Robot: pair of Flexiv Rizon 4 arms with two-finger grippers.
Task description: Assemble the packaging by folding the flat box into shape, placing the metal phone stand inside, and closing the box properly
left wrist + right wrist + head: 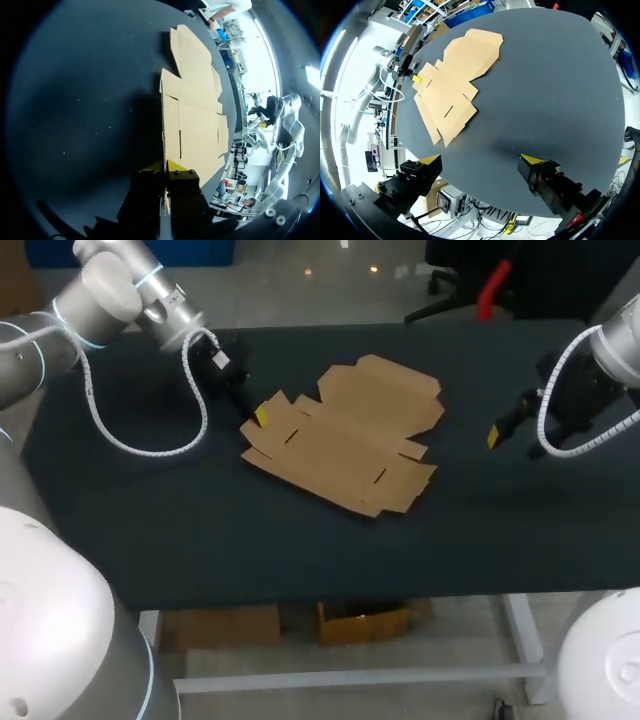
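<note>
Flat box (345,445) mid-table (200,530), left gripper (260,417) on its flap.
Box lies flat, long axis diagonal, lid end pointing far-right. Left fingers pinch the left corner flap's edge. Right gripper (482,160) is spread wide over bare table, well apart from box.

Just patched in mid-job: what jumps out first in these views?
The flat box lies unfolded in the middle of the table. The left pincer is shut on the box's left edge, with cardboard between its fingers in the left wrist view. The right pincer hangs open off to the right, apart from the box.
</note>
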